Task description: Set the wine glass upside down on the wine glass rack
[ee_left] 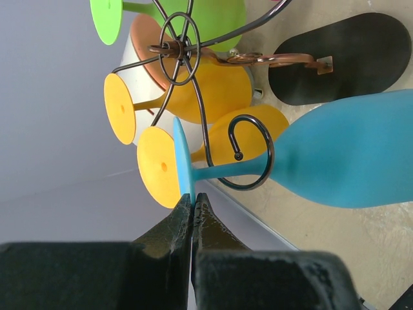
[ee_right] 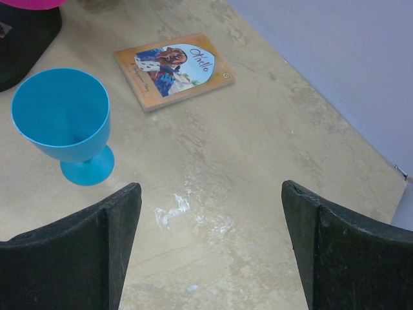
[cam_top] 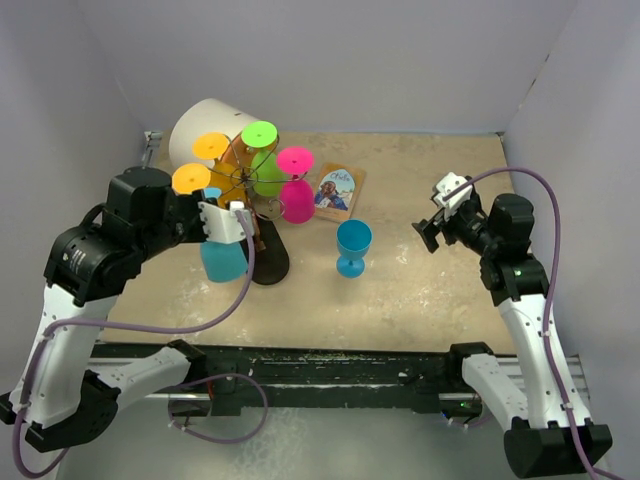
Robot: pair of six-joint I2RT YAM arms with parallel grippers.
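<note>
Hanging is the step in hand, and it looks all but done. In the left wrist view the left gripper [ee_left: 192,205] is pinched tight on the thin rim of the foot [ee_left: 182,152] of the blue wine glass [ee_left: 348,158], low in the middle of the frame. The glass's stem runs through the curl of 1 scroll arm [ee_left: 270,154] of the wine glass rack [ee_left: 177,48], and its bowl fills the right side of the frame. In the top view this glass hangs bowl-down at the left centre, just beside the rack's black oval base [ee_left: 342,58]. 4 other glasses (2 orange, 1 green, 1 pink) already hang on the other arms. Whether the foot rests its weight on the wire, or the fingers carry it, I cannot tell. The next move, as I judge it, calls for the glass to settle until the foot catches on the curl. The fingers then need to part and draw straight back, so the rim is not dragged and the rack is not nudged. The right gripper [ee_right: 210,187] stands wide and holds nothing, at the right of the top view, above bare table [ee_right: 271,148]. A second blue glass [ee_right: 61,113] stands upright at the upper left of its wrist view, near a book [ee_right: 174,64].
</note>
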